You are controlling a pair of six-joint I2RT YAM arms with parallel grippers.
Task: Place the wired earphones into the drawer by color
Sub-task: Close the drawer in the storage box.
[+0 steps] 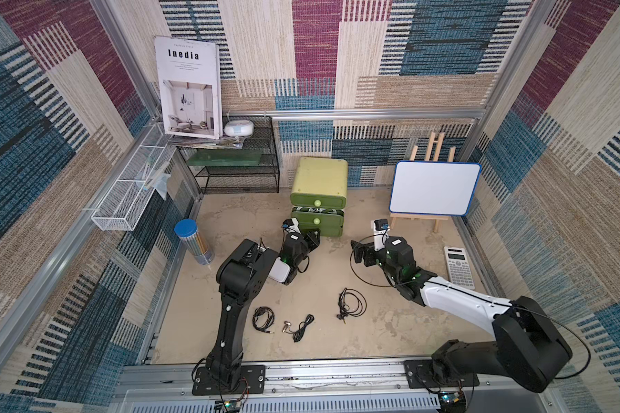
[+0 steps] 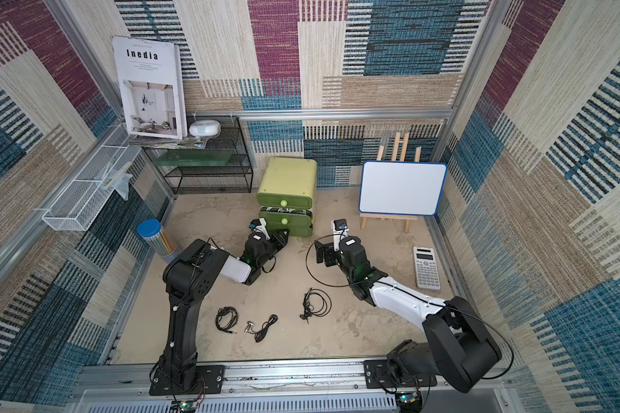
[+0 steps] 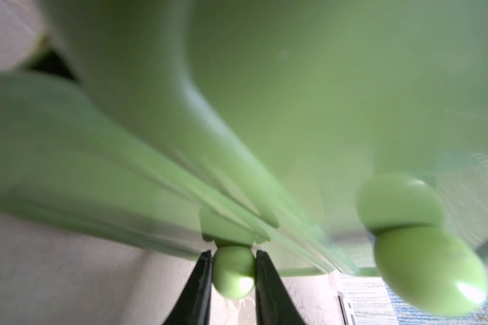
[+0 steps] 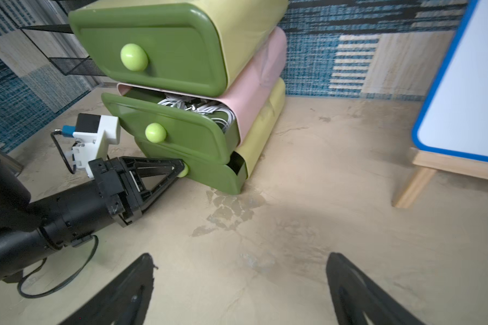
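Left gripper: the left gripper (image 3: 233, 254) is clamped on the bottom drawer knob (image 3: 233, 277), a black finger pressed against each side of the pale green ball
Bottom drawer: the bottom drawer (image 4: 217, 177) has its front standing a little way out of the case, with a dark gap at its side
Right gripper: the right gripper (image 4: 240, 257) has its jaws spread wide and holds nothing, above bare table (image 4: 307, 225) in front of the drawer unit (image 1: 319, 175)
Middle drawer: the middle drawer (image 4: 181, 132) is partly pulled out, with white earphones (image 4: 197, 108) coiled inside
Top drawer: the top drawer (image 4: 158, 47) sits flush with its case
Black earphones: three bundles on the table near the arm bases, (image 1: 264, 318), (image 1: 299, 327) and (image 1: 351, 304), all apart from each other and well away from both grippers
Right side: calculator (image 1: 459, 266) flat on the table, whiteboard (image 1: 434, 187) on its easel behind it
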